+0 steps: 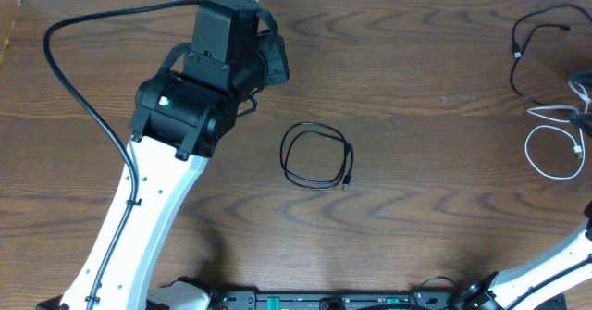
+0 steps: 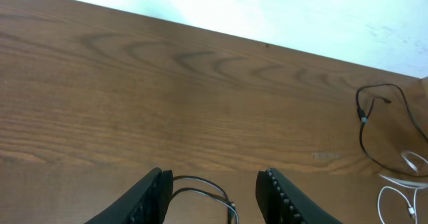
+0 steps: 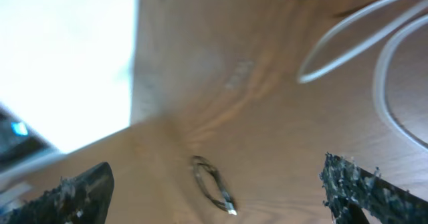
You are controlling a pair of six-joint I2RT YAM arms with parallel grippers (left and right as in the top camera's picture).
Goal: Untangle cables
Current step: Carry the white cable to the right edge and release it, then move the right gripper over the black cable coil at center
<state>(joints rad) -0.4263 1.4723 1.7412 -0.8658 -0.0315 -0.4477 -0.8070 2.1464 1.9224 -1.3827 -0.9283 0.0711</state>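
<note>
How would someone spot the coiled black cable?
On the wooden table, look near the middle, right of the left arm. The coiled black cable lies alone in a loop, unlike the loose black cord and white cord at the right edge.

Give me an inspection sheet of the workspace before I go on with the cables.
Surface: wooden table, bare grain, a small pale mark right of the middle, no spills seen.
Job's things: coiled black cable lies alone mid-table; loose black cable and white cable lie at the right edge, close together; whether they cross cannot be told.
Clutter: nothing seen.
Grippers: left gripper open and empty, facing the coil; right gripper open wide and empty, above the table near the white cable.
Cables: thick black arm cable loops over the table's left side, apart from the job's cables.
Surroundings: pale background beyond the far table edge; nothing else seen.
</note>
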